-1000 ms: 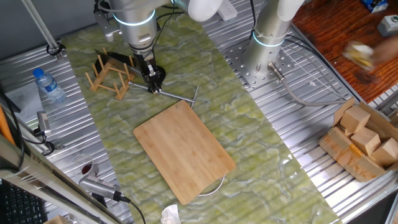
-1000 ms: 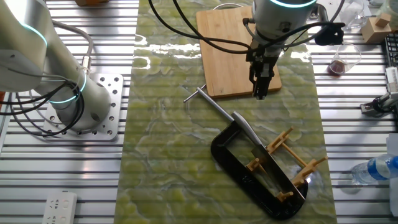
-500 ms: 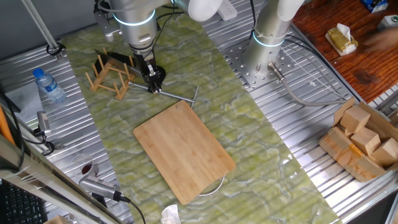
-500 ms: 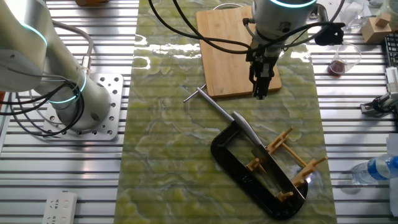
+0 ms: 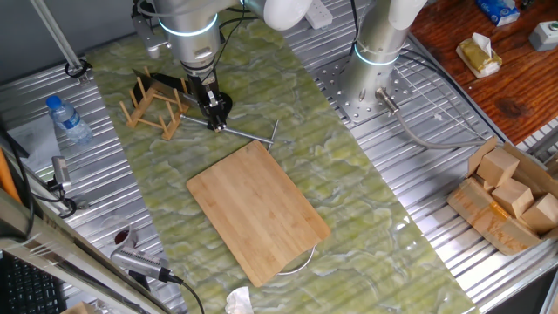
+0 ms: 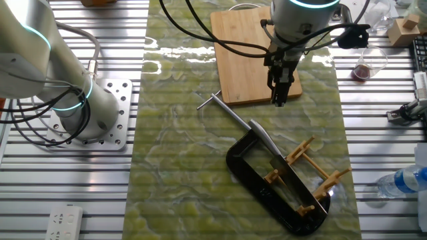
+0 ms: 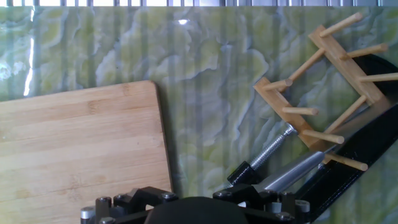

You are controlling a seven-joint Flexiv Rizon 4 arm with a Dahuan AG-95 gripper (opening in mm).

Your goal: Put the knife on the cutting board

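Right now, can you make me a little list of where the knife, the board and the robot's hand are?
knife: propped in the wooden peg rack, not on the board
cutting board: flat on the green mat, nothing on it
gripper: above the mat near the board's corner, holding nothing; open
black clamp: lying around the rack
task: not yet done
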